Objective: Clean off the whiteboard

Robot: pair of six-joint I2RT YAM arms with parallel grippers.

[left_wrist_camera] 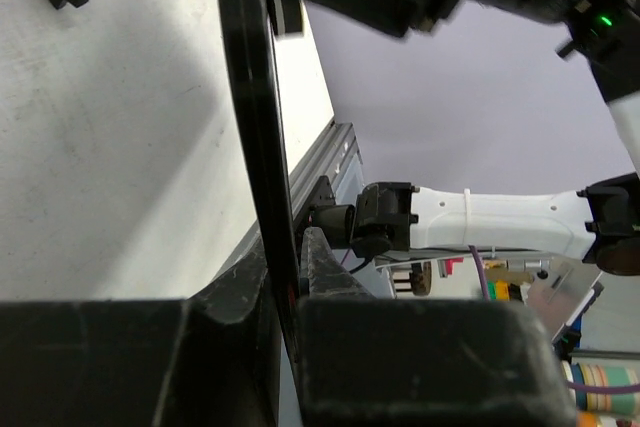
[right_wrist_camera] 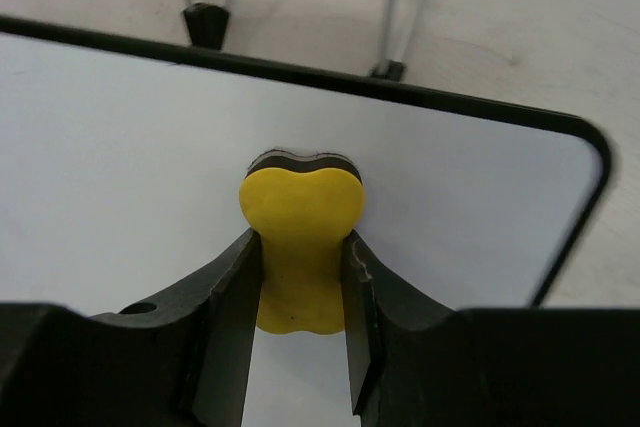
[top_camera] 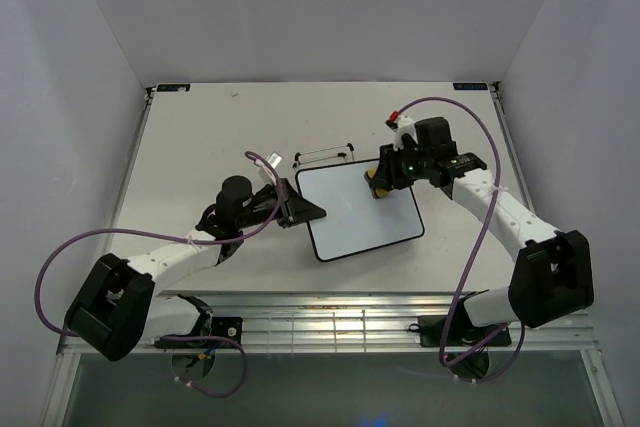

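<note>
The right wrist view is showing what the overhead blurs: the right gripper (right_wrist_camera: 300, 239) is pinching a yellow eraser (right_wrist_camera: 301, 202) against the whiteboard (right_wrist_camera: 130, 147) near a rounded corner. The left wrist view is showing the left gripper (left_wrist_camera: 296, 292) clamping its black frame. Overhead, the board is sitting mid-table (top_camera: 200, 137), looking clean white.

walls (top_camera: 320, 7): plain pale grey, three sides | table (top_camera: 200, 137): white, lightly scuffed | near edge: metal rail (top_camera: 330, 327)
</note>
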